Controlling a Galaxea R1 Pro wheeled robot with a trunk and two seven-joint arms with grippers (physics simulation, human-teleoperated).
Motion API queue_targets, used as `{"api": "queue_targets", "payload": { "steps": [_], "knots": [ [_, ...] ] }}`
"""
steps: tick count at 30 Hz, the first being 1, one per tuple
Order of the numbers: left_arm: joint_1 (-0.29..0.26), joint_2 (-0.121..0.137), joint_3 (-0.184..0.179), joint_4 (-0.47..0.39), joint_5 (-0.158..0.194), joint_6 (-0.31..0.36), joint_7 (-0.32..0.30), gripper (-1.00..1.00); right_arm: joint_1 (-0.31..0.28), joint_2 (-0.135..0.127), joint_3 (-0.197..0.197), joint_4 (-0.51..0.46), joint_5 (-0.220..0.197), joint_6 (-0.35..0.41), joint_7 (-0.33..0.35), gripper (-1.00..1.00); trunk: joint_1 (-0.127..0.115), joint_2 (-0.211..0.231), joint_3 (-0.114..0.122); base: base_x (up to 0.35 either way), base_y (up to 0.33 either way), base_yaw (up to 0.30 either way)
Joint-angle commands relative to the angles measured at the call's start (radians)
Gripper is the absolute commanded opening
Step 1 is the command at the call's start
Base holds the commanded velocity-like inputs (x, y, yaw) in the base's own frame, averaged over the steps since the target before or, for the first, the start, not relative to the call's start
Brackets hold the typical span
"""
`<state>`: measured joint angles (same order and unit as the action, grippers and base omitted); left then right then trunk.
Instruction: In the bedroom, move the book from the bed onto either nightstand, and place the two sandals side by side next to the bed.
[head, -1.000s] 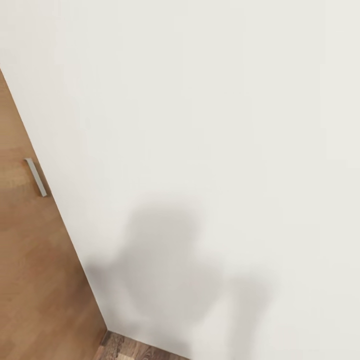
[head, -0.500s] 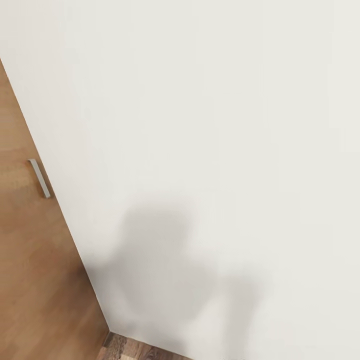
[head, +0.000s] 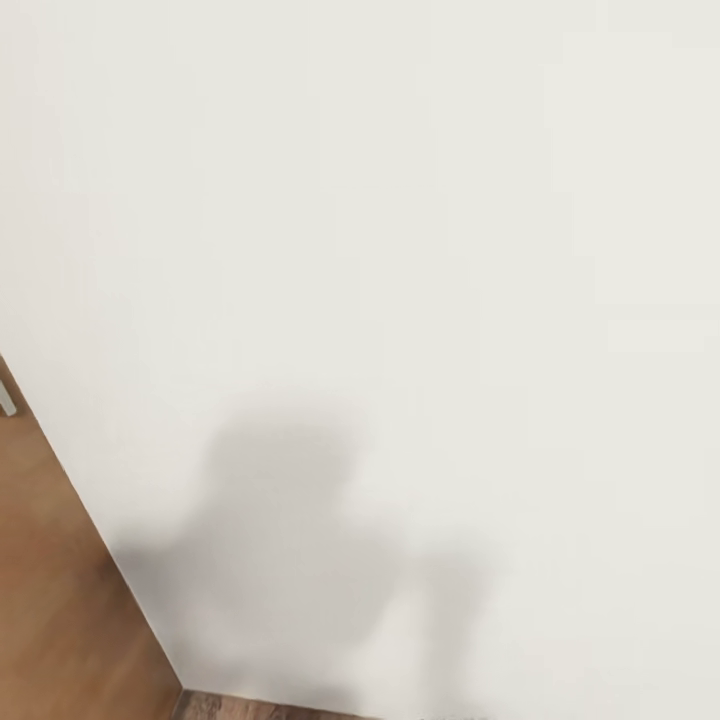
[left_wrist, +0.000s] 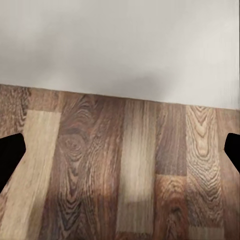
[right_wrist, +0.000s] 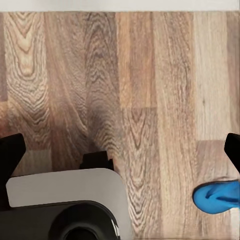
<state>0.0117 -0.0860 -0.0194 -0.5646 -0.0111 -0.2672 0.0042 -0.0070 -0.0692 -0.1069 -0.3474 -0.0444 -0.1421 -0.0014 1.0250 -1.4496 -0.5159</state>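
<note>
Where the head view meets a white wall (head: 400, 250) at close range, a brown wood panel (head: 50, 600) joins that wall on its left, and a sliver of plank floor (head: 250, 708) shows at the wall's foot, under a grey shadow on the wall. Below the left gripper (left_wrist: 120, 150) the floor runs bare up to the wall's base, its two dark fingertips spread wide with nothing between them. The right gripper (right_wrist: 120, 150) is likewise spread over open planks, holding nothing, above the robot's grey and black base (right_wrist: 65, 205). One blue sandal (right_wrist: 217, 196) lies on the floor just beside the right fingertip, well clear of the wall
</note>
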Motion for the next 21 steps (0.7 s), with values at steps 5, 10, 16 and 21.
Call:
{"api": "queue_targets", "payload": {
  "steps": [5,10,16,21],
  "knots": [
    [0.001,0.0,-0.001,-0.001,-0.001,-0.001,0.0,1.0,-0.001,0.0,0.0,0.001,-0.005,-0.004,0.0,1.0,0.0,0.0,-0.001,0.0,0.0,-0.284],
    [0.001,0.0,-0.001,-0.001,-0.001,-0.001,0.0,1.0,-0.001,0.001,0.0,0.001,-0.005,-0.004,0.0,1.0,0.0,0.0,-0.001,0.0,0.0,-0.284],
    [0.0,0.0,-0.001,-0.001,-0.001,-0.001,0.0,1.0,-0.001,0.001,0.0,0.001,-0.005,-0.004,0.0,1.0,0.0,0.0,-0.001,0.0,0.0,-0.284],
    [0.0,0.0,-0.001,-0.001,-0.001,-0.001,0.0,1.0,-0.001,0.0,0.0,0.001,-0.005,-0.004,0.0,1.0,0.0,0.0,-0.001,0.0,0.0,-0.284]
  ]
}}
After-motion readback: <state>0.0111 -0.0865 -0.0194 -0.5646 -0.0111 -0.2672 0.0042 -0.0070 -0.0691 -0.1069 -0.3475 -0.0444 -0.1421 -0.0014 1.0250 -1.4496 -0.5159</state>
